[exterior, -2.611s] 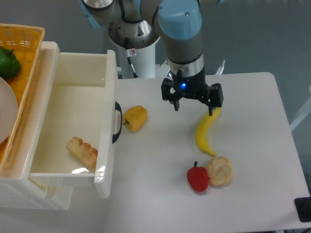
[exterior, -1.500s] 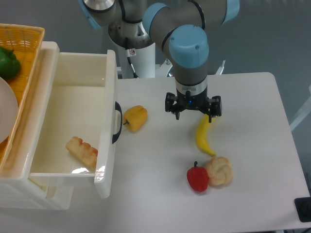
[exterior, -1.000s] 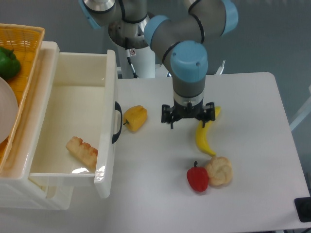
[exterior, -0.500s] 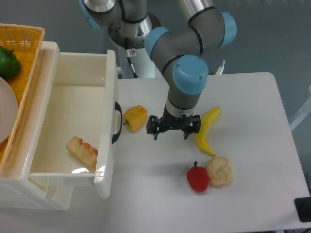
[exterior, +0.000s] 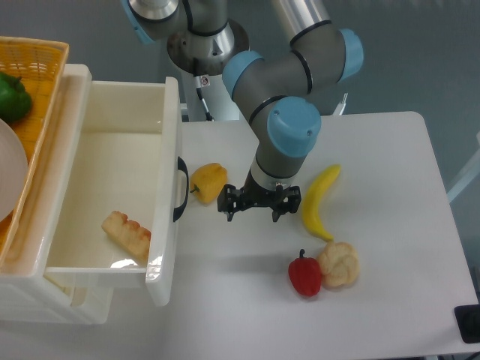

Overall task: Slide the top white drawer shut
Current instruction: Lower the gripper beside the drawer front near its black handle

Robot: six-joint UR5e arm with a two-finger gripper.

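Note:
The top white drawer (exterior: pixel 169 187) stands pulled far out of the cabinet at the left, its front panel facing right with a black curved handle (exterior: pixel 181 189). A piece of toy bread (exterior: pixel 127 234) lies inside it. My gripper (exterior: pixel 253 214) hangs low over the table, to the right of the handle and just right of a yellow pepper (exterior: pixel 209 182). Its fingers are spread apart and hold nothing.
A banana (exterior: pixel 319 200) lies right of the gripper. A red pepper (exterior: pixel 304 275) and a bread roll (exterior: pixel 339 263) lie in front of it. An orange wicker basket (exterior: pixel 34 71) with a green pepper (exterior: pixel 13 97) sits on the cabinet top.
My gripper has come down and moved left across the table, from beside the banana toward the yellow pepper and drawer front. The drawer and the food have not moved.

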